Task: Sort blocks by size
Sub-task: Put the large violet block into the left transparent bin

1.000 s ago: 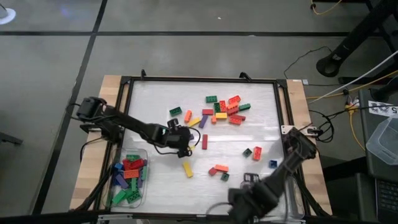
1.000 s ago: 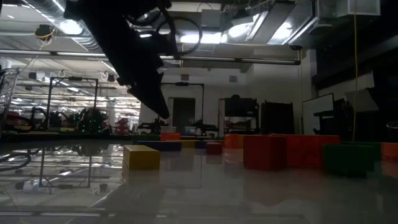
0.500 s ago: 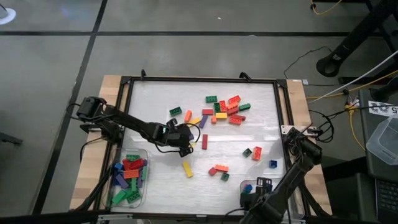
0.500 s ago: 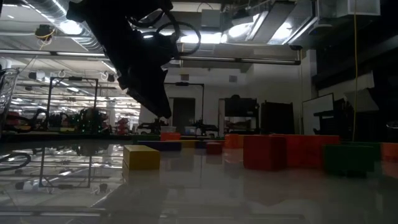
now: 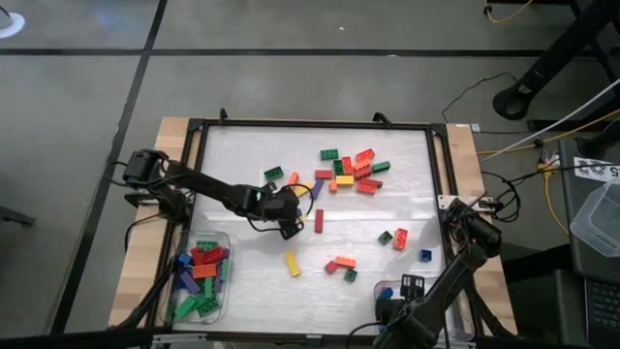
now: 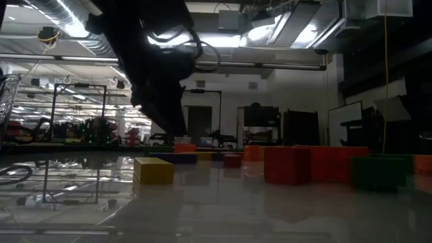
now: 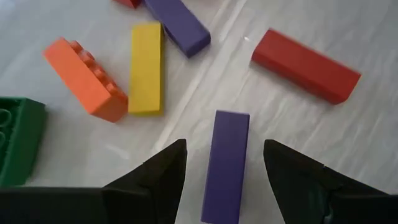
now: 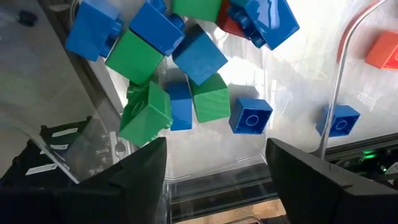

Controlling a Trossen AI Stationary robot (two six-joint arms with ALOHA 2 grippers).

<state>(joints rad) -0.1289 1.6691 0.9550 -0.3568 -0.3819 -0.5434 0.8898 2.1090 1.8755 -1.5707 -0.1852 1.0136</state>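
Loose blocks (image 5: 351, 170) lie scattered over the white table. My left gripper (image 7: 224, 180) points down at mid-table, open, with one finger on either side of a long purple block (image 7: 225, 163) that lies flat; a gap shows on both sides. In the high view that gripper (image 5: 287, 219) covers this block. My right gripper (image 8: 217, 180) hangs open over a clear tray (image 8: 205, 169) at the near right, which holds small square blue and green blocks (image 8: 180, 68). Nothing is between its fingers.
A second clear tray (image 5: 225, 291) at the near left holds long blocks. A red long block (image 5: 318, 221), a yellow one (image 7: 146, 68), an orange one (image 7: 84, 78) and another purple one (image 7: 177, 25) lie close to the left gripper. A black frame (image 5: 438, 174) rims the table.
My right gripper has swung down and toward the near right corner, and now hangs over the tray there. My left gripper has rolled a little at its wrist while staying over the same spot at mid-table.
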